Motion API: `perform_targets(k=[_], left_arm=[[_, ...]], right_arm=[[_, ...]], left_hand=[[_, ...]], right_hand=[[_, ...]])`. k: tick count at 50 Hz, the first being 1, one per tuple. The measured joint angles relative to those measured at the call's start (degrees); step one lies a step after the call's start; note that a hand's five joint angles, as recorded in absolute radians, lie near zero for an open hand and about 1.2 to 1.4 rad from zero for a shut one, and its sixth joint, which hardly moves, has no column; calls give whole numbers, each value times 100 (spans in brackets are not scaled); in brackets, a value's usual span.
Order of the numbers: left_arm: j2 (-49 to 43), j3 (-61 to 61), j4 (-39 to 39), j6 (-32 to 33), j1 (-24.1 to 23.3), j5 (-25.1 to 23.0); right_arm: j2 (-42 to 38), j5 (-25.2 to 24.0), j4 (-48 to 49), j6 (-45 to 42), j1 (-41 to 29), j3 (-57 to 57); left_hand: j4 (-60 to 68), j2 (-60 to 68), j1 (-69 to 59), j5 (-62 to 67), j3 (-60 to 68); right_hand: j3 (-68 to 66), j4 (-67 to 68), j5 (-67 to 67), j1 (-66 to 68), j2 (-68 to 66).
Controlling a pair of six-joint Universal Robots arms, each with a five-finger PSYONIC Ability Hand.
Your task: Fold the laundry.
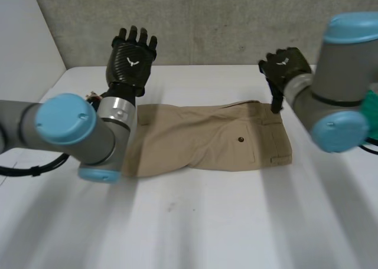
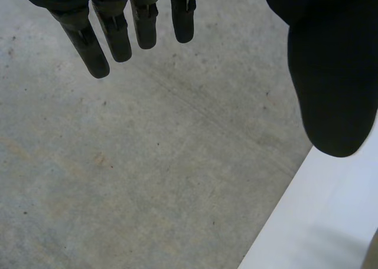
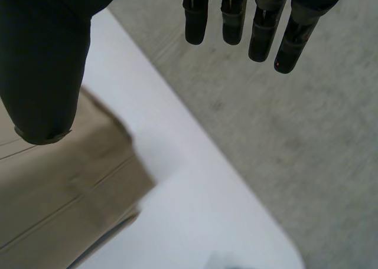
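Observation:
A pair of khaki trousers (image 1: 207, 140) lies folded flat across the middle of the white table (image 1: 195, 228), its waistband and a buttoned back pocket toward the right. My left hand (image 1: 131, 56) is raised above the table's back edge past the cloth's left end, fingers straight, holding nothing. In its wrist view the left hand (image 2: 115, 33) points at the grey wall. My right hand (image 1: 284, 67) hovers over the waistband's far corner, open and empty. Its wrist view has the right hand (image 3: 41, 62) with only the thumb above the khaki trousers (image 3: 59, 192), the fingers pointing at the grey wall.
A grey concrete wall (image 1: 224, 21) stands right behind the table. Something green (image 1: 371, 112) lies at the right edge behind my right arm. My left arm's elbow (image 1: 82, 133) overhangs the cloth's left end. The table's front half is bare white.

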State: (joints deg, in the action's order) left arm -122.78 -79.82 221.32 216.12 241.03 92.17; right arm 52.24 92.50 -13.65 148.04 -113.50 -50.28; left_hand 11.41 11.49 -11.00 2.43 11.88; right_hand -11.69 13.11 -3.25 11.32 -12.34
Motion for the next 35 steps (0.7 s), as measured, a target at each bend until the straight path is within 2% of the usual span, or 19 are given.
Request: perform_targets(k=[7, 9, 16, 25, 27, 35], left_arm=[[837, -756, -844, -783, -41, -8], [969, -889, -1348, -1182, -43, -27], [924, -957, -2474, -1874, -29, -88], [524, -800, -2741, -1930, 14, -88], [181, -554, -2716, -1848, 58, -67], [-335, -146, -2461, -1322, 211, -25]], right_arm=[[672, -284, -362, 418, 338, -1318], [723, -424, -285, 524, 448, -1736], [684, -1016, 329, 632, 699, -2571], [450, -1252, 1071, 644, 818, -2894], [224, -1249, 1385, 619, 829, -2890], [-126, -1222, 1583, 565, 823, -2728]], left_hand=[[0, 0, 0, 0, 0], [0, 0, 0, 0, 0], [6, 3, -22, 0, 0], [6, 3, -22, -2, 0], [6, 3, -22, 0, 0], [5, 3, -22, 1, 0]], right_hand=[[-4, 0, 0, 0, 0], [-263, 136, -177, 104, -204], [-868, 702, -646, 595, -680], [-1168, 1011, -943, 836, -970], [-1169, 1011, -958, 836, -970], [-1458, 1323, -1215, 1139, -1309]])
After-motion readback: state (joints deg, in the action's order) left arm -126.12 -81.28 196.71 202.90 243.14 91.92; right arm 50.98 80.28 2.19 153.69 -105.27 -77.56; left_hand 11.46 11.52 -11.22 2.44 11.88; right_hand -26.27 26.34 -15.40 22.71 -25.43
